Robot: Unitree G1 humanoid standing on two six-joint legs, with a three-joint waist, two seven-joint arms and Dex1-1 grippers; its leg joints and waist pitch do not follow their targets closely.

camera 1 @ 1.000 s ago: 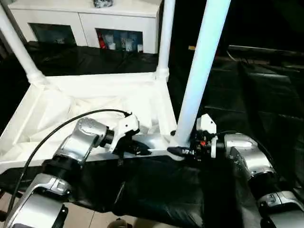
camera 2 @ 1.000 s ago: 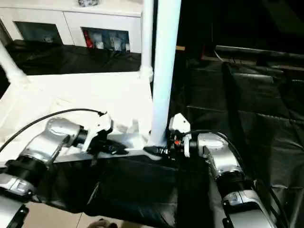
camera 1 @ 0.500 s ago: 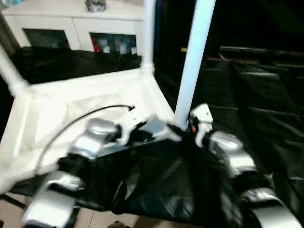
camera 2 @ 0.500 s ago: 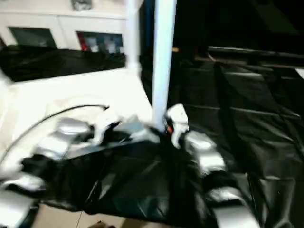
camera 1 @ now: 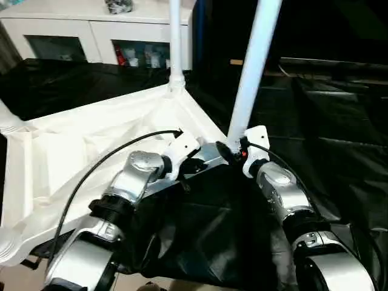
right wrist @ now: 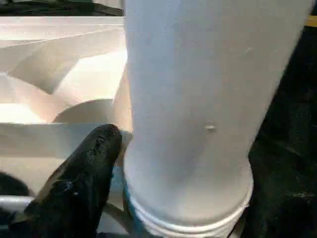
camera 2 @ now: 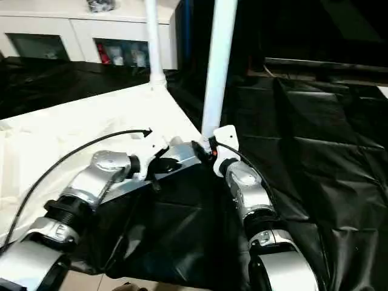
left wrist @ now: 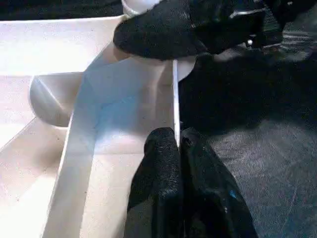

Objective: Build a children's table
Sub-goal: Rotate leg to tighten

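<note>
Seating the near leg (camera 1: pixel 251 79) in its tabletop (camera 1: pixel 66 151) socket: left hand (left wrist: pixel 177 144) pinches the rim, right hand (camera 1: pixel 233 151) stands wide around the leg's base, which I judge next needs pressing fully home.

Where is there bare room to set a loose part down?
The black sheet right of the near leg is bare. So is the tabletop underside's middle. The near corner is crowded: left gripper, right gripper.
</note>
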